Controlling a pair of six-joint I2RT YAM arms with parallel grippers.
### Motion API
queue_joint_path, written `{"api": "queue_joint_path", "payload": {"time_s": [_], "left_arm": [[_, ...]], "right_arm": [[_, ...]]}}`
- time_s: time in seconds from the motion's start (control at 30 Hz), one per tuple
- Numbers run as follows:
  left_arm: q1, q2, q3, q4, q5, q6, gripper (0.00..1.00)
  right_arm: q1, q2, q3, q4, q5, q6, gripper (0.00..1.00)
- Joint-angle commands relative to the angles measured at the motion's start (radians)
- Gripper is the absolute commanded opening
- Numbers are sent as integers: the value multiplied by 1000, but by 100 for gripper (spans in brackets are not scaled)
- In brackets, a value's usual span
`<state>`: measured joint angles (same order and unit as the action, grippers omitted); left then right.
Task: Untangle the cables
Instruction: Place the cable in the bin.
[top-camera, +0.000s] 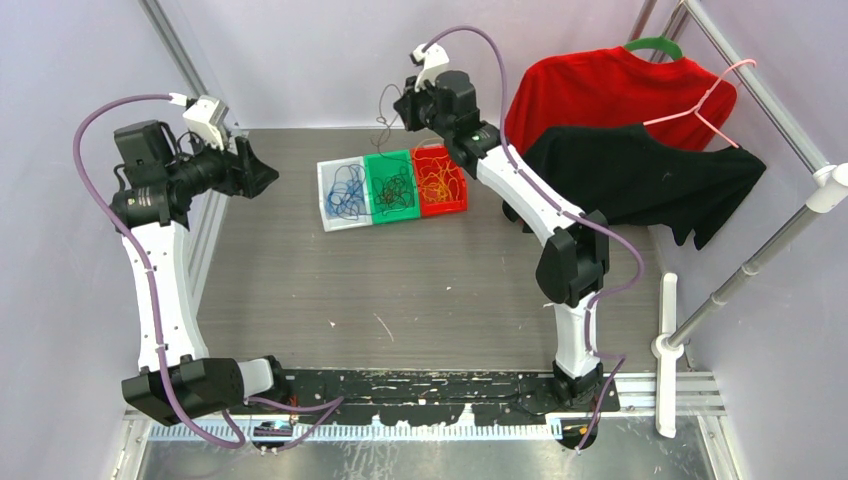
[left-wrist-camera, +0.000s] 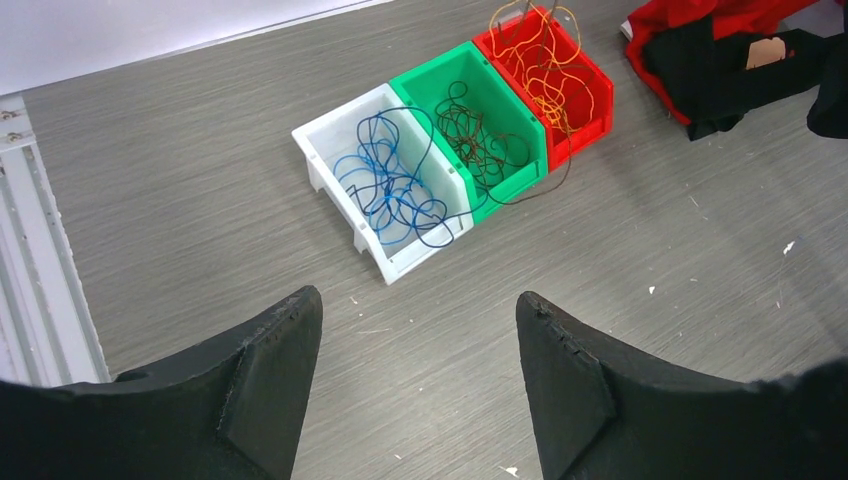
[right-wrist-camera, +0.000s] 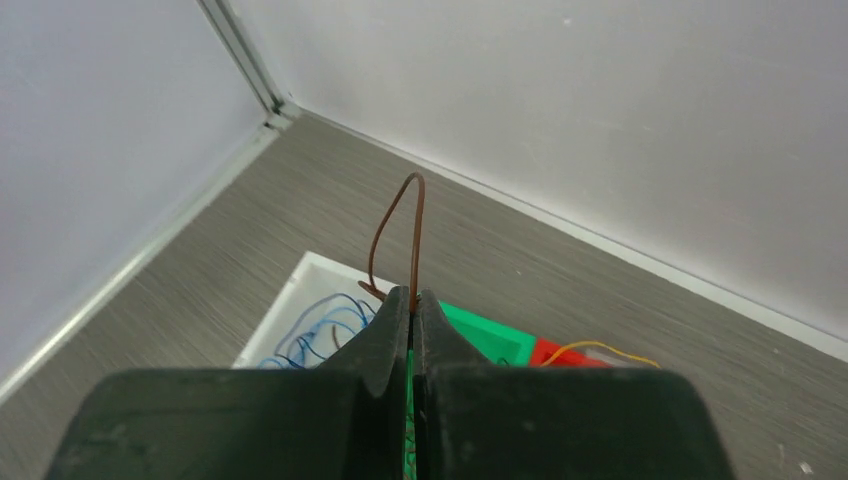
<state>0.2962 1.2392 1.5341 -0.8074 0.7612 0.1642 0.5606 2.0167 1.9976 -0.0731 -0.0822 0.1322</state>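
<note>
The right wrist cam shows the right gripper (right-wrist-camera: 413, 300) clamped on a brown cable (right-wrist-camera: 414, 215) looping just above its tips, while the left gripper (left-wrist-camera: 418, 300) hangs wide.

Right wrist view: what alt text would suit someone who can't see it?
The right gripper pinches a loop of brown cable above a white bin holding blue cables, a green bin and a red bin holding an orange cable.

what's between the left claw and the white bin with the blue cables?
Only bare table, as the left wrist view shows. The left claw is open, short of the white bin holding the blue cables.
</note>
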Motion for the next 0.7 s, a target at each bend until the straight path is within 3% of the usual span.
{"api": "queue_joint_path", "payload": {"time_s": [0.0, 0.67], "left_arm": [[16, -11, -1, 53, 31, -6, 71], [25, 4, 0, 77, 63, -58, 71]], "right_arm": [[-2, -44, -47, 19, 37, -76, 1], [93, 194, -28, -202, 167, -92, 1]]}}
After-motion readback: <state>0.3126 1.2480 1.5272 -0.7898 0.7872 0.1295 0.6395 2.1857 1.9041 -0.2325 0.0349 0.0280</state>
